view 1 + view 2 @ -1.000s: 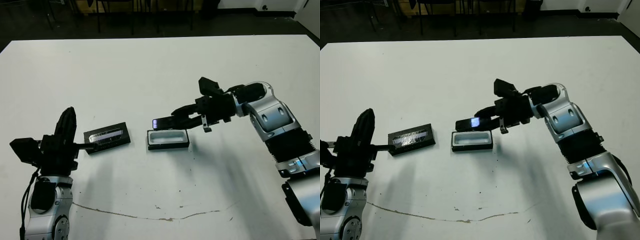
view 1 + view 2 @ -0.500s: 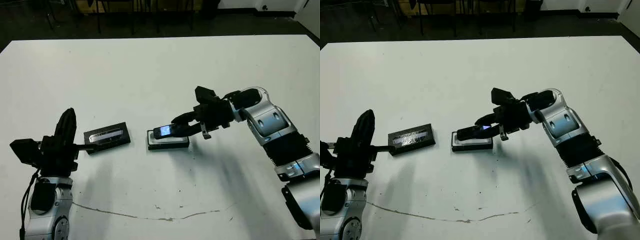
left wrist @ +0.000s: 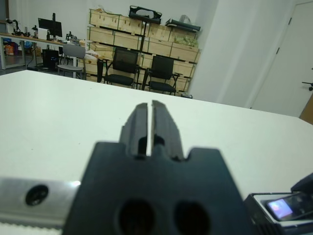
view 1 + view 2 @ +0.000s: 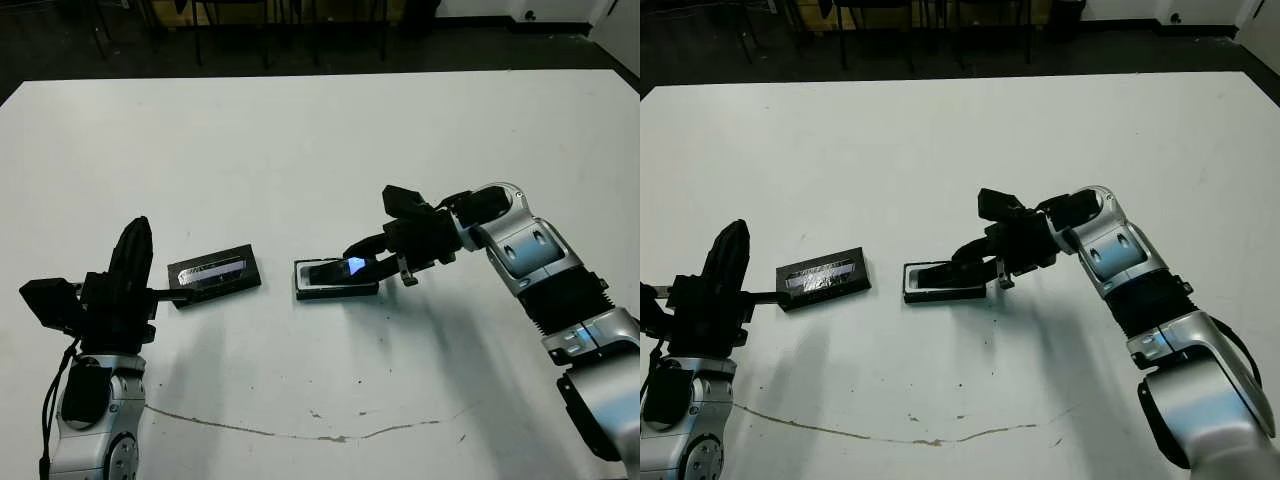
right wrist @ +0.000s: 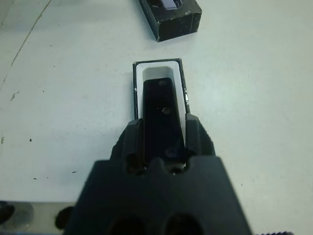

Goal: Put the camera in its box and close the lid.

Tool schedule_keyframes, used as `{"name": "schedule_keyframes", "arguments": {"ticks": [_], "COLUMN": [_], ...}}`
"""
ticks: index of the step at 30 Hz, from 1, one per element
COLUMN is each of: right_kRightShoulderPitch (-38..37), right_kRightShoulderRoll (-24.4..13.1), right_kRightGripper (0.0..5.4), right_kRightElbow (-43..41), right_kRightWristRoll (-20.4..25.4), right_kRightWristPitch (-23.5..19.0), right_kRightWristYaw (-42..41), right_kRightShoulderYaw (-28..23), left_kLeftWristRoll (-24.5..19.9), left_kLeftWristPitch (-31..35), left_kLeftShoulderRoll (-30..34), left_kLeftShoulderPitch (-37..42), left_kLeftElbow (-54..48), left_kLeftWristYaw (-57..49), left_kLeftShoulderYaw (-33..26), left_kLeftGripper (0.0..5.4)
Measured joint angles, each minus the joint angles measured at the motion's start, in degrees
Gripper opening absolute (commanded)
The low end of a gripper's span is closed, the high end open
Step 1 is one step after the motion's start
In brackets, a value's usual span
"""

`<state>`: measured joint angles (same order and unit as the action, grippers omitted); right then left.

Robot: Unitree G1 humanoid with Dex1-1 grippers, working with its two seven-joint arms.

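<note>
The box (image 4: 335, 292), a shallow black tray with white lining, lies mid-table. My right gripper (image 4: 362, 265) reaches in from the right and is shut on the camera (image 4: 333, 269), whose far end sits down inside the box. In the right wrist view the camera (image 5: 161, 110) lies lengthwise between the fingers (image 5: 198, 139), with white lining of the box (image 5: 157, 72) showing beyond its tip. The lid (image 4: 213, 272), black with a shiny strip, rests flat left of the box. My left gripper (image 4: 137, 226) points forward, about level, left of the lid, shut and holding nothing.
A thin brown crack or line (image 4: 300, 432) runs across the table near the front edge. Dark floor and chair legs (image 4: 230, 30) lie beyond the far edge. White tabletop (image 4: 300, 140) stretches behind the box and lid.
My right gripper has come down and slightly left with the camera, from above the box's rear edge into the box. The left arm and the lid have not moved.
</note>
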<state>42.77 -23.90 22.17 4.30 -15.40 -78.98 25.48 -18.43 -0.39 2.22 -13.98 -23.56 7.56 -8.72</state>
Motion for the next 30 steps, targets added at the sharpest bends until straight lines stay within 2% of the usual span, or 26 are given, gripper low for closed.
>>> {"name": "schedule_keyframes", "arguments": {"ticks": [11, 22, 25, 30], "right_kRightShoulderPitch": [0.0, 0.0, 0.1, 0.1], "right_kRightShoulderRoll": [2.5, 3.1, 2.9, 2.4], "right_kRightGripper": [0.73, 0.73, 1.23, 2.11], "right_kRightElbow": [0.6, 1.1, 1.1, 2.3], "right_kRightWristRoll": [-0.1, -0.8, -0.8, -0.2], "right_kRightWristPitch": [0.0, 0.0, -0.2, 8.6], "right_kRightWristYaw": [0.1, 0.2, 0.1, -1.8], "right_kRightShoulderYaw": [0.1, 0.4, 0.2, -1.0], "left_kLeftWristRoll": [0.0, -0.2, -0.4, -0.2], "left_kLeftWristPitch": [0.0, 0.0, 0.0, 0.0], "left_kLeftShoulderRoll": [-0.1, -0.2, -0.2, -0.2], "left_kLeftShoulderPitch": [0.0, -0.1, -0.1, -0.1], "left_kLeftElbow": [0.0, 0.0, 0.0, 0.0], "left_kLeftWristYaw": [0.0, -0.4, -0.4, -0.4], "left_kLeftShoulderYaw": [0.5, 0.7, 0.7, 0.7], "left_kLeftGripper": [0.0, 0.0, 0.0, 0.0]}}
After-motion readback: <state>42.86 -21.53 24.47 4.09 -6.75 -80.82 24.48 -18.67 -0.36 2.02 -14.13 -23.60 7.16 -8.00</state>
